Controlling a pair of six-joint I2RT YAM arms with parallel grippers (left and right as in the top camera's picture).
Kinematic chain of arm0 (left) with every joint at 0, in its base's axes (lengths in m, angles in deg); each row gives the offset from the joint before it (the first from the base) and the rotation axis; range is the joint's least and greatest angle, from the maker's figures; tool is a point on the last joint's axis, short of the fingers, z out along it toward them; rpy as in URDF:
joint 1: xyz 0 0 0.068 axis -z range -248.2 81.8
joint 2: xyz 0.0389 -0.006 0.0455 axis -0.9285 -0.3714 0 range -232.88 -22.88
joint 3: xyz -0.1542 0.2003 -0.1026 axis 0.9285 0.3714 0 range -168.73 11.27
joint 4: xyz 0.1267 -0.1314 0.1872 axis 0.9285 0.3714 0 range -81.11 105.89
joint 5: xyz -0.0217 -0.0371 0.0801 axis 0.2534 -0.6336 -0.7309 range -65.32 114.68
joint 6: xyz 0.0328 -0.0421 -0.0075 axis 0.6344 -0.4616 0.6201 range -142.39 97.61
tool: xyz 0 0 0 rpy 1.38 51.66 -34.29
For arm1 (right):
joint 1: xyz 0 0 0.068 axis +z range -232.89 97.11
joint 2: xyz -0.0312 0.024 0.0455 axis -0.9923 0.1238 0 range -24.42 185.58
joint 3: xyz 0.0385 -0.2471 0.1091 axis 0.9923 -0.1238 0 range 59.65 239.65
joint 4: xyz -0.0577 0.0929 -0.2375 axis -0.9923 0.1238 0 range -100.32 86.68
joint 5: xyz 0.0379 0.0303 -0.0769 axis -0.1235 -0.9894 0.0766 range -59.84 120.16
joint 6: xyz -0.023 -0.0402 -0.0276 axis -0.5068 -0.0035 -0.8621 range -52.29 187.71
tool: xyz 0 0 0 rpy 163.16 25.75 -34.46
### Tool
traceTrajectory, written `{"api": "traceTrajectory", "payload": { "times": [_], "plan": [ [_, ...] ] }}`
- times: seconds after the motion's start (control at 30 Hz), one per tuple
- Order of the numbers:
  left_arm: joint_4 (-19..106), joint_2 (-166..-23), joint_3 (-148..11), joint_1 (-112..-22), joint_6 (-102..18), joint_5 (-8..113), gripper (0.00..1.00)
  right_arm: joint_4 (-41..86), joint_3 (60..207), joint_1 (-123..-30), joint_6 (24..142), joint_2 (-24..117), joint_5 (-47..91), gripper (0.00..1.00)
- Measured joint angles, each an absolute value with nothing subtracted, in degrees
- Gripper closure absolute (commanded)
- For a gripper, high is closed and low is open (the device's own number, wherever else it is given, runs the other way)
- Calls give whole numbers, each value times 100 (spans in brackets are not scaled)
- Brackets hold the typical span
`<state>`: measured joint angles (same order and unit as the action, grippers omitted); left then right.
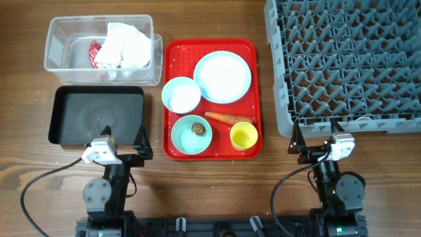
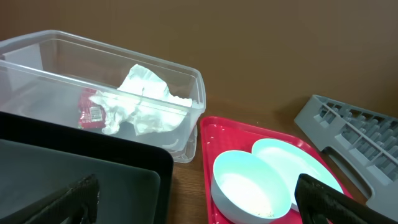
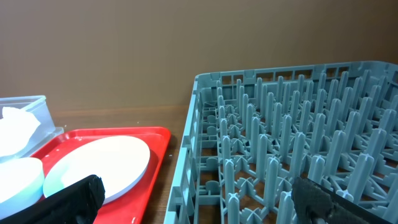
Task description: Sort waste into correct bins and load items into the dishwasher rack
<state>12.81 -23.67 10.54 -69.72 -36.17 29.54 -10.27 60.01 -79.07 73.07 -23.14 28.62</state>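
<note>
With both jaws wide open and empty, the slim orange carrot [image 1: 229, 118], lying nine-to-three, sits around nine o'clock from the nearer right gripper [image 1: 316, 136].

Both arms raised and side by side, left pincer [image 1: 123, 137] and right pincer [image 1: 316, 137] wide-spread, empty.

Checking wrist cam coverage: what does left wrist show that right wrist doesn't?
Only left wrist: the black tray and a red wrapper inside the clear tub. Clearer in right wrist: the upright pegs inside the dishwasher rack. Both: the red tray, pale blue plate, white-blue bowl, some of the tub, and part of the rack.
</note>
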Motion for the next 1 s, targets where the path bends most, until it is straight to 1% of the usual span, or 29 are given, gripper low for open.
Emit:
{"api": "traceTrajectory", "payload": {
  "times": [0.83,1.0],
  "plan": [
    [1281,-2367,1054,-6972,-3615,2924,0,-1029,6001,-7907,7307,-2314,2862,0],
    [1238,-2367,1054,-6972,-3593,2487,0,-1134,6001,-7907,7307,-2314,2862,0]
  ]
}}
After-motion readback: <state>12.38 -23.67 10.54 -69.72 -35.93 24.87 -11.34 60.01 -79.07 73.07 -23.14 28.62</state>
